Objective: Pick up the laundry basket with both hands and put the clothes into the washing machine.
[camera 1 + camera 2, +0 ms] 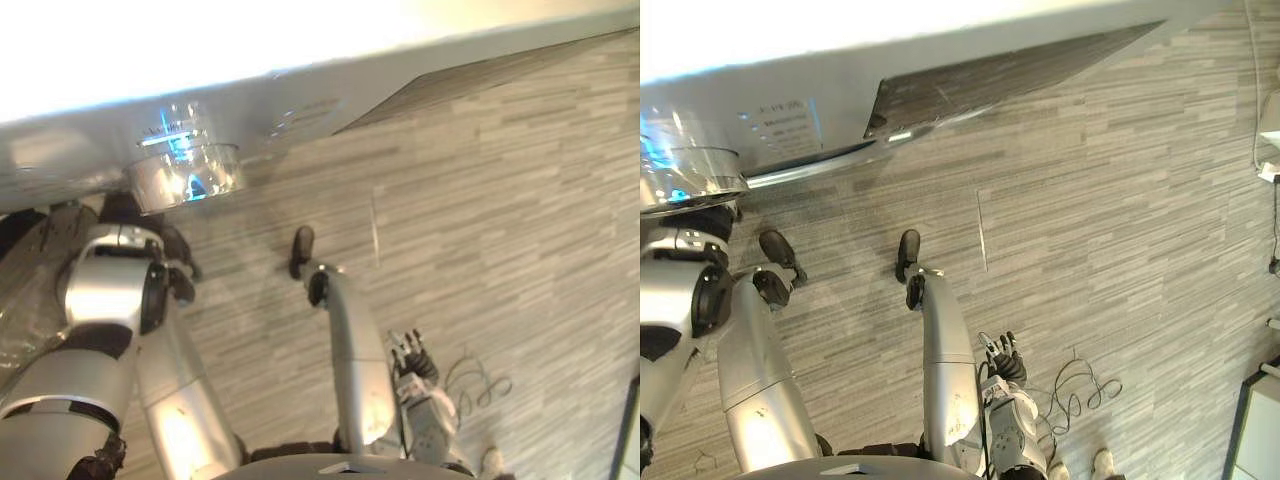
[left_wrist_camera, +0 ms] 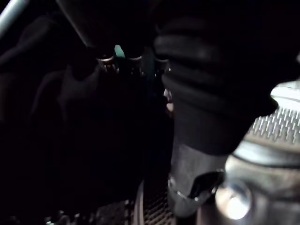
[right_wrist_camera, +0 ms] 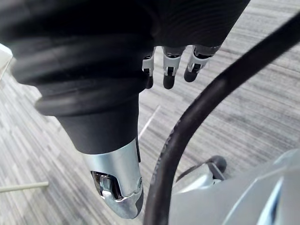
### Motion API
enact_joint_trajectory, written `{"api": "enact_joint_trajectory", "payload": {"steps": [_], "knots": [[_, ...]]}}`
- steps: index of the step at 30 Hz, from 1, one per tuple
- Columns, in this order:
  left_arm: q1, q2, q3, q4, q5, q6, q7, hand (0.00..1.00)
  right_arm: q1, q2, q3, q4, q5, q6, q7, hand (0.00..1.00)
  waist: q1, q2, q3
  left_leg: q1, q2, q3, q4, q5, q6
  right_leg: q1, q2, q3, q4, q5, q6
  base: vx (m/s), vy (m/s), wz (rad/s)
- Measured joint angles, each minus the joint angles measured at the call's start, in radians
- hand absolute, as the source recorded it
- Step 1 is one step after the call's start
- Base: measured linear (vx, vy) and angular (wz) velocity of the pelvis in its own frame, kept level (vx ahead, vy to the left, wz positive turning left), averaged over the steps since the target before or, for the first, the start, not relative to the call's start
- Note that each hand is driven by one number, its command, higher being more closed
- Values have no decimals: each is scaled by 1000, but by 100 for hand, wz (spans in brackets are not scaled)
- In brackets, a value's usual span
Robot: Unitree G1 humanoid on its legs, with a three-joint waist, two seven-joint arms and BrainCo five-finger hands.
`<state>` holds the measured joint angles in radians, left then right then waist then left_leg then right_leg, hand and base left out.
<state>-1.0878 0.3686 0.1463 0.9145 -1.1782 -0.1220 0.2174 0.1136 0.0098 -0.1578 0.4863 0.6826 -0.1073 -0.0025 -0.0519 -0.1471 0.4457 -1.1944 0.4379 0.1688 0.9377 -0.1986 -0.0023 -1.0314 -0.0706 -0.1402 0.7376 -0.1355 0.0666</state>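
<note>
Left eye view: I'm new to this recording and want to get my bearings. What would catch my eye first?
The white washing machine spans the top of the view, with a shiny chrome ring glinting blue at the upper left. Below it stretches the grey striped floor. The right robot hand hangs open over the floor at the lower right, holding nothing.

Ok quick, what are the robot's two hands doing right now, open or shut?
Left hand: cannot tell, it is too dark around it.
Right hand: open, holding nothing.
</note>
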Motion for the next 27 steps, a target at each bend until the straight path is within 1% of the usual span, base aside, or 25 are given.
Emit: {"api": "enact_joint_trajectory", "payload": {"steps": [1,2,3,4,5,6,7,8,9,10,11,12,13,14,15,17,18,20,22,24,25,26,27], "knots": [[36,-17,30,-2,-9,-13,3,0,0,-3,3,1,-9,0,0,0,4,0,0,24,-3,6,-15,5,-5,17,-3,-1,-3,-5,-4,48,-58,23],[96,-40,73,-22,-9,-31,21,0,-1,-10,15,0,-20,0,0,0,6,1,-1,57,-8,11,-34,14,-15,40,-8,-3,-3,-9,-6,43,-61,20],[132,-52,95,-43,-9,-37,25,0,-1,-14,23,-1,-21,0,0,0,6,1,-1,74,-9,16,-42,19,-21,53,-10,-4,-3,-11,-5,53,-74,20],[202,-77,130,-85,-8,-51,30,0,-1,-18,31,-3,-22,0,0,0,10,3,-3,107,-12,21,-61,25,-27,77,-11,-4,-5,-17,-9,59,-78,18],[277,-101,158,-133,-7,-58,29,0,0,-19,31,-4,-22,-1,0,0,15,7,-6,137,-17,21,-79,37,-25,101,-13,-8,-8,-23,-15,76,-93,22],[330,-119,167,-171,-7,-61,25,0,0,-19,31,-3,-22,-2,0,0,16,11,-8,158,-23,21,-93,42,-30,119,-15,-12,-10,-30,-18,52,-60,21],[366,-129,166,-193,-3,-63,18,0,0,-18,33,-2,-22,-3,0,0,17,11,-8,177,-30,23,-104,43,-32,133,-19,-11,-11,-35,-16,62,-66,32],[457,-163,164,-246,7,-69,9,0,1,-18,36,0,-22,-5,1,0,17,16,-11,228,-47,24,-135,52,-41,176,-30,-14,-13,-47,-17,46,-51,32],[497,-180,162,-268,11,-71,5,0,2,-20,36,2,-22,-6,1,0,18,23,-16,248,-50,24,-144,53,-44,196,-32,-19,-17,-52,-18,69,-75,41],[574,-207,151,-296,26,-74,-12,0,3,-22,36,3,-23,-6,1,0,22,33,-23,288,-63,23,-165,51,-53,234,-41,-29,-20,-64,-18,59,-59,35],[628,-230,141,-318,38,-74,-20,0,4,-22,36,3,-23,-6,1,0,24,41,-28,318,-75,23,-182,52,-54,261,-50,-33,-21,-74,-17,70,-62,44],[703,-263,121,-331,75,-75,-37,0,10,-26,32,10,-23,-8,1,0,35,57,-43,355,-89,24,-204,54,-57,295,-62,-37,-23,-86,-17,63,-44,39],[737,-280,115,-340,91,-76,-44,0,15,-29,30,17,-23,-8,1,0,41,64,-48,374,-99,24,-215,56,-59,311,-67,-38,-24,-92,-15,86,-54,44],[819,-318,106,-347,122,-76,-58,0,24,-39,28,45,-23,-13,0,0,55,80,-60,432,-119,27,-250,63,-63,359,-85,-42,-29,-105,-12,87,-49,36],[850,-328,97,-346,127,-76,-63,0,24,-41,27,52,-23,-16,0,0,59,86,-63,456,-130,29,-265,67,-64,381,-91,-45,-34,-110,-11,91,-53,41],[950,-354,84,-328,159,-73,-89,0,26,-43,25,94,-24,-16,-2,0,66,107,-84,529,-156,32,-315,82,-67,452,-110,-66,-56,-121,-7,98,-56,34],[972,-358,84,-312,166,-73,-95,0,26,-50,25,106,-24,-16,-2,0,70,109,-87,552,-163,35,-331,86,-68,471,-116,-68,-60,-122,-7,115,-73,26],[1028,-371,76,-236,217,-49,-118,0,26,-57,31,139,-40,-16,-2,0,83,116,-93,631,-181,46,-383,103,-68,539,-126,-72,-82,-127,-4,74,-54,16],[1056,-377,70,-170,253,-35,-137,0,26,-58,29,172,-58,-16,-2,0,83,120,-109,678,-192,50,-423,112,-76,583,-133,-86,-107,-127,-4,62,-35,15],[1056,-378,92,-111,303,-17,-168,0,28,-59,25,216,-61,-16,-2,0,83,119,-132,735,-204,52,-473,129,-78,635,-137,-96,-137,-126,-2,78,-48,14],[1056,-373,100,-61,326,-6,-184,0,29,-59,23,248,-62,-16,-2,0,83,120,-155,775,-211,55,-508,142,-81,671,-137,-103,-161,-124,-1,86,-46,10],[1057,-373,130,-17,363,4,-189,0,29,-58,16,276,-63,-14,-1,0,79,124,-180,801,-216,54,-541,152,-84,699,-137,-113,-186,-119,0,114,-46,17],[1062,-374,166,28,427,15,-186,0,32,-57,0,309,-76,-5,-1,0,76,127,-214,839,-224,56,-595,173,-87,735,-135,-126,-226,-110,3,78,-28,17]]}}
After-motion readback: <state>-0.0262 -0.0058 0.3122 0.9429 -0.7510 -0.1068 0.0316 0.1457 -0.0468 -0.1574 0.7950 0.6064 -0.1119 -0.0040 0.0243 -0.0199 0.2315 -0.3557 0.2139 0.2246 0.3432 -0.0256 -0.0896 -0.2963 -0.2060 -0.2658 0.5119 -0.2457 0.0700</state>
